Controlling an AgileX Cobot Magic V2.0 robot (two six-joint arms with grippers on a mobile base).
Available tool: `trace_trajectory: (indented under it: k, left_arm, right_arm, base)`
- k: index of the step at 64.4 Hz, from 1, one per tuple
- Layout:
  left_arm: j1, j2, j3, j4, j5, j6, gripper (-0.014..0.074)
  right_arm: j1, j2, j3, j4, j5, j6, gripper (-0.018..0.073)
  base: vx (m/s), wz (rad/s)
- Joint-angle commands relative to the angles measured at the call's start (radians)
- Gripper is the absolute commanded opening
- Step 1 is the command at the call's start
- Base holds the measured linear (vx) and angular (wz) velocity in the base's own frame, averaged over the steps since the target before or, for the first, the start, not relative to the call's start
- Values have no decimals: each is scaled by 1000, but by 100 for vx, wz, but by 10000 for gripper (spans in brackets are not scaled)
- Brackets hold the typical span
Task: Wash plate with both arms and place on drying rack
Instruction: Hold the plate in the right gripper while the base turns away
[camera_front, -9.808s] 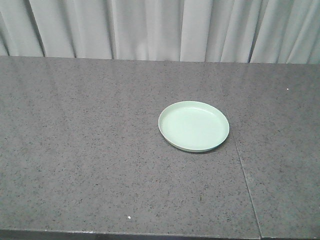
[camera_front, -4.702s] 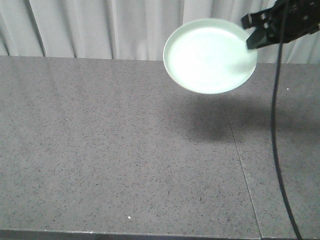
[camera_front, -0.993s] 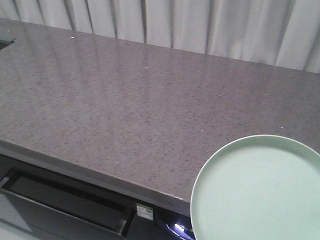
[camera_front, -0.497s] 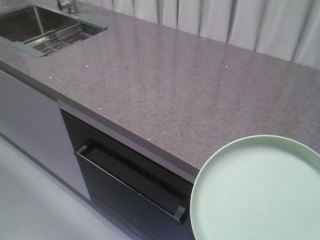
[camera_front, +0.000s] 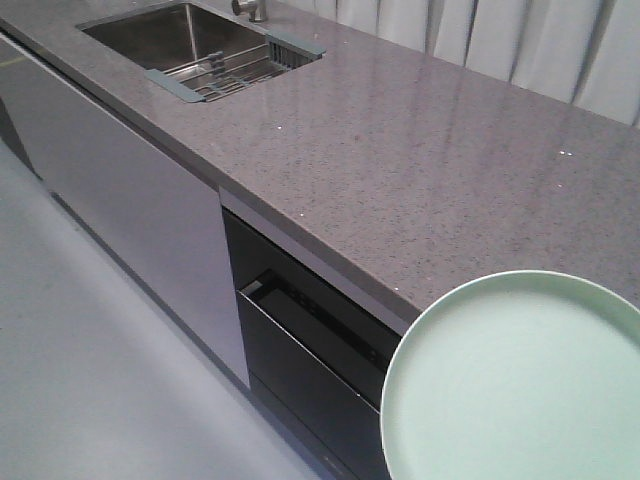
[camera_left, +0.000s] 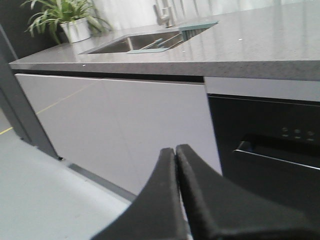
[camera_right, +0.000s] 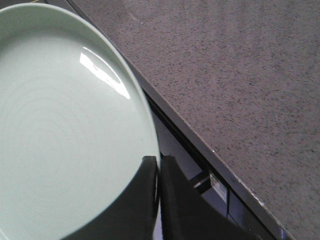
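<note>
The pale mint-green plate (camera_front: 520, 385) is held in the air off the counter's front edge, at the lower right of the front view. In the right wrist view my right gripper (camera_right: 159, 161) is shut on the rim of the plate (camera_right: 65, 125), one finger over its face and one behind. My left gripper (camera_left: 175, 150) is shut and empty, low in front of the cabinet fronts. The drying rack (camera_front: 235, 70) of steel rods with grey-green end bars lies across the sink at the far left; it also shows in the left wrist view (camera_left: 165, 41). Neither gripper shows in the front view.
The speckled grey counter (camera_front: 420, 160) runs from the steel sink basin (camera_front: 170, 35) with its faucet (camera_front: 252, 8) to the right. Below it are a grey cabinet door (camera_front: 130, 190) and a black dishwasher front (camera_front: 310, 380). A potted plant (camera_left: 70, 20) stands beyond the sink.
The front view has swept further left along the counter, so the sink and rack sit nearer the middle. The plate keeps its place in the view, still held.
</note>
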Motion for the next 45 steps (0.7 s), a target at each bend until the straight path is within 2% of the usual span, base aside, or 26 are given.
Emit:
trace_trajectory:
  k: [1,45]
  left_arm:
    - [1,-15,-26,-4,-70,-8,-6]
    - [1,-15,-26,-4,-70,-8,-6]
  right_arm:
    - [-6,11,-23,20,-66,0,-1]
    - [-6,11,-23,21,-67,0,-1]
  base:
    - [5,32]
    - [9,43]
